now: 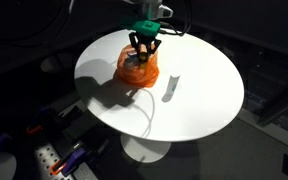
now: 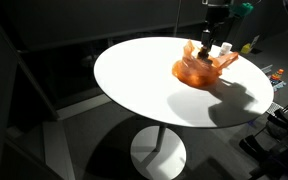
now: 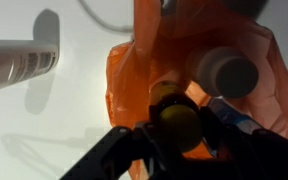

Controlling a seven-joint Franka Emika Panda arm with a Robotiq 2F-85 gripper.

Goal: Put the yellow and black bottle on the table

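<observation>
Gripper [image 3: 174, 128] is down inside the orange bag [image 3: 124, 90], with the jaws tight on either side of the yellow and black bottle [image 3: 174, 112], so it looks clamped on the yellow top. The bottle is in the bag, upright, with its cap facing the wrist camera; its lower body is hidden by bag folds. A white-capped bottle [image 3: 232, 72] sits just beside it in the same bag, close to one finger, so there's little clearance on that side. In the first exterior view the bag [image 1: 137, 68] [image 2: 199, 68] sits near the far edge of the round white surface [image 1: 209, 110] [image 2: 134, 90], and the gripper [image 1: 143, 50] [image 2: 210, 50] comes in from straight above. A silver-white tube [image 1: 172, 88] stands upright on the surface, apart from the bag and toward the centre; the wrist view shows it [image 3: 19, 62] at the left, well clear of the bag rim. Open room: the whole near half of the surface is bare out to the rim, as is the stretch past the tube. The only tight spot is the bag mouth, where plastic crowds the fingers on all sides. The bag's margin to the far edge is slim.
</observation>
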